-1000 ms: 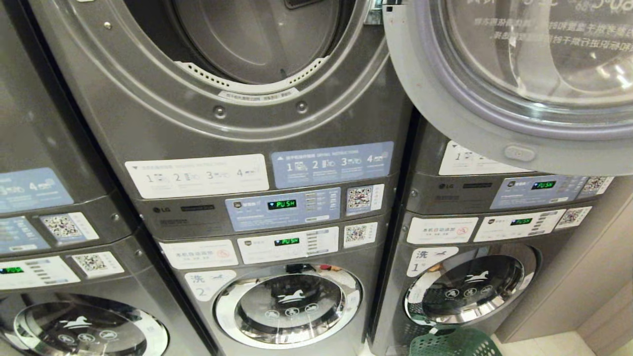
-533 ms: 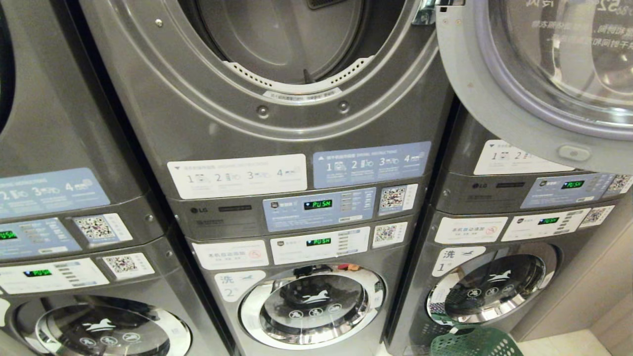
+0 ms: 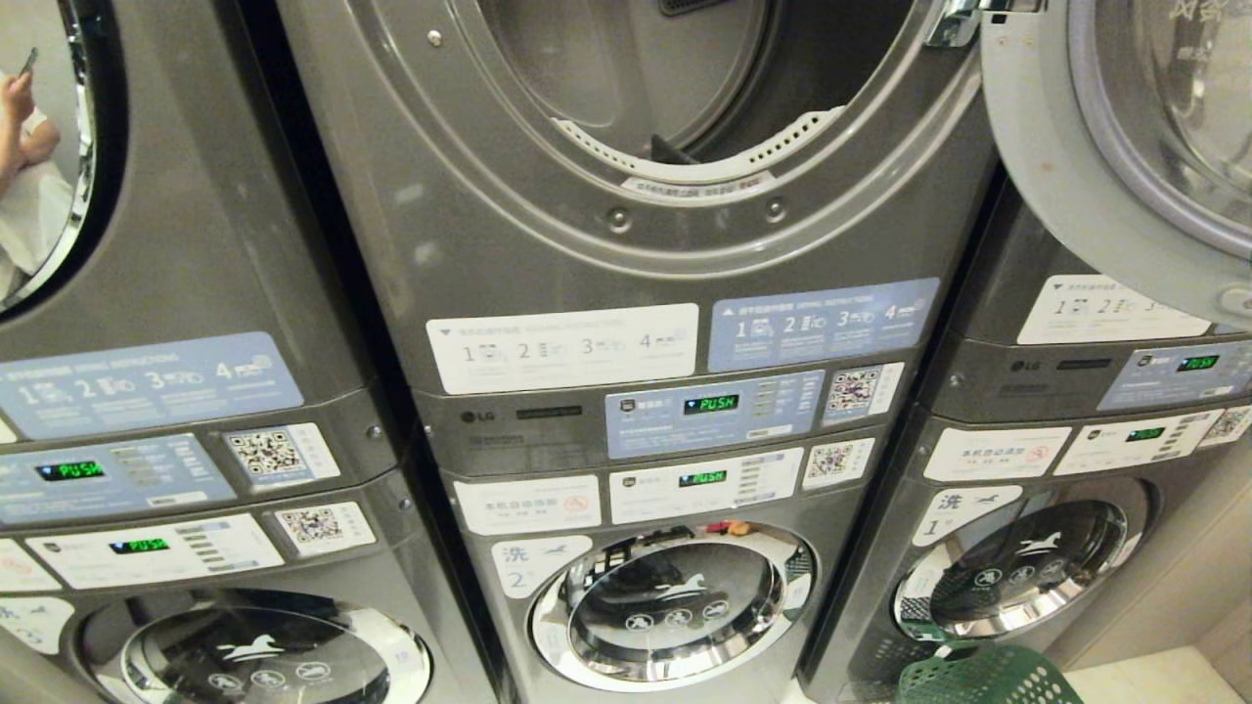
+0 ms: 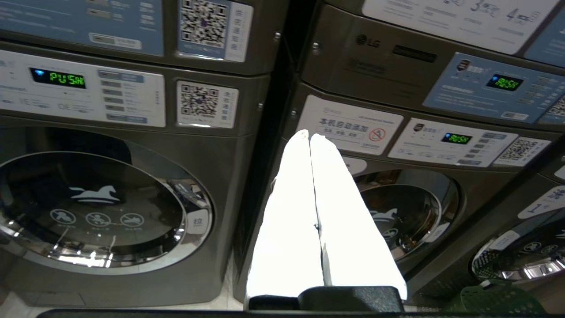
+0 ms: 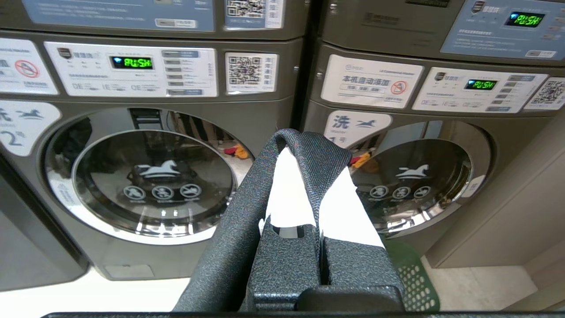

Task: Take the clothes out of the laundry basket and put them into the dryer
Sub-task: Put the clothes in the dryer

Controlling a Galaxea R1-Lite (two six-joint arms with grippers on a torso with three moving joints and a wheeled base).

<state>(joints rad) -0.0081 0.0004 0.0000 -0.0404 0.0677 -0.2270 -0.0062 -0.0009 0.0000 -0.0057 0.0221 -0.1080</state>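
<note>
The dryer (image 3: pixel 685 88) is the upper machine of the middle stack, and its round door (image 3: pixel 1105 166) is swung open to the right. The green laundry basket (image 3: pixel 978 677) stands on the floor at the lower right, below the right-hand washer; it also shows in the right wrist view as the basket (image 5: pixel 415 282). My right gripper (image 5: pixel 304 145) is shut on a dark grey piece of clothing (image 5: pixel 247 207), which drapes over its white fingers and hangs down. My left gripper (image 4: pixel 310 136) is shut and holds nothing. Neither arm shows in the head view.
Three stacks of grey machines stand side by side, each with a washer door (image 3: pixel 675 606) low down. The open dryer door overhangs the right stack. A person (image 3: pixel 24 147) is reflected in the left dryer's glass. Pale floor (image 5: pixel 476 282) lies beside the basket.
The whole head view has slid to the right, so the camera has swung left. The reflected person has come into view. Both arms have moved.
</note>
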